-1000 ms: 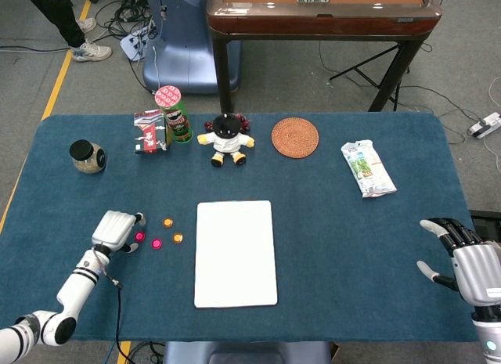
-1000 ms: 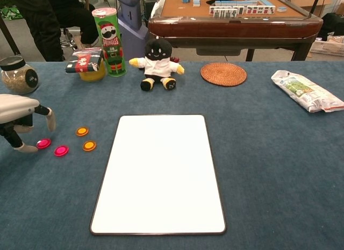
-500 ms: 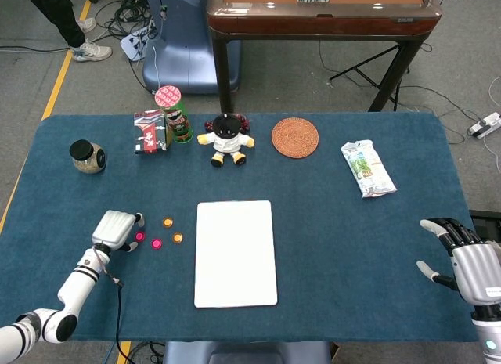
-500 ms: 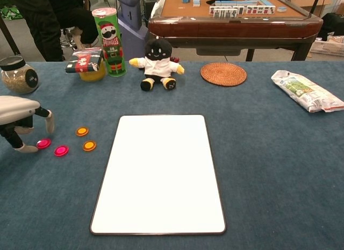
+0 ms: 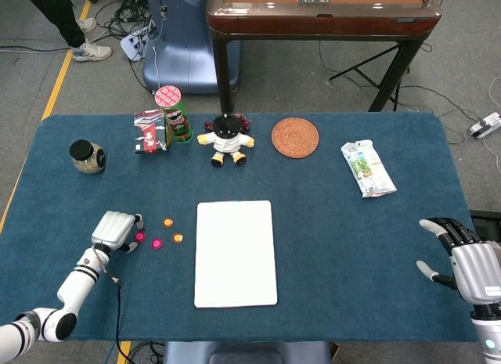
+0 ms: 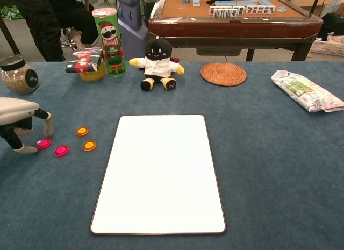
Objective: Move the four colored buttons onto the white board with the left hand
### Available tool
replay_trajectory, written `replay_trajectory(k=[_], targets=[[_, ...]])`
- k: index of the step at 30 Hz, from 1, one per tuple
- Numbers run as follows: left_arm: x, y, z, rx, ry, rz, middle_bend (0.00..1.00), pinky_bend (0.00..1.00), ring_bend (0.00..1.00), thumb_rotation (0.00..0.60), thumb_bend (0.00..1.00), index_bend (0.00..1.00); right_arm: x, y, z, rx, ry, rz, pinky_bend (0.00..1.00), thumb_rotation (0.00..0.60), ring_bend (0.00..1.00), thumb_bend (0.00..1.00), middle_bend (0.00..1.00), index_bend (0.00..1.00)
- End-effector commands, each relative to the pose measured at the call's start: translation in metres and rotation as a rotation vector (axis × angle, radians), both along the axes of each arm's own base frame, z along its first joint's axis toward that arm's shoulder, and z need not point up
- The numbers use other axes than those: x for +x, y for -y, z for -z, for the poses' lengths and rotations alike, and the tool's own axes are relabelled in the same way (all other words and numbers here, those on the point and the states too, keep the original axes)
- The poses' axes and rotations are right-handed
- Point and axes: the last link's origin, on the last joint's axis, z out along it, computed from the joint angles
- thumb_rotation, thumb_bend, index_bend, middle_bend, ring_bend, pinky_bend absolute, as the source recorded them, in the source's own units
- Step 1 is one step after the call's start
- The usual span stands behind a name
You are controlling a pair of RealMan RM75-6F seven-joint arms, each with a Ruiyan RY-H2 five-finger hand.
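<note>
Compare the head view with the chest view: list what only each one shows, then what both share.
Only the head view shows the right hand, fingers apart and empty at the table's right edge, plus the floor cables and yellow line.

Only the chest view shows the tiles farther back on the wooden table behind.

Both show the left hand beside a pink button, the second pink button, two orange buttons, the bare white board, chip can, plush doll, coaster, jar and snack packet.

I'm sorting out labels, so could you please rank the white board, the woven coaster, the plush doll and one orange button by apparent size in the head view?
1. White board, clearly largest.
2. Plush doll and woven coaster look about alike; I would not rank them.
3. Orange button, smallest.
</note>
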Motion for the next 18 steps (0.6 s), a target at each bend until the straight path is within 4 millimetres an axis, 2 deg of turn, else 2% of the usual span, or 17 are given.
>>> replay_trajectory(k=[1, 18], targets=[[-0.0001, -0.0001, -0.0001, 0.0, 0.001, -0.001, 1.0, 1.0, 1.0, 0.6, 0.26, 0.53, -0.0001, 0.0001, -0.0001, -0.001, 0.0, 0.001, 0.35, 0.6, 0.2, 0.0, 0.26, 0.25], [0.001, -0.0028, 0.0028, 0.003, 0.007, 0.001, 1.0, 1.0, 1.0, 0.6, 0.28, 0.55, -0.0003, 0.0006, 0.0005, 0.005, -0.003, 0.006, 0.35, 0.6, 0.2, 0.0, 0.26, 0.25]])
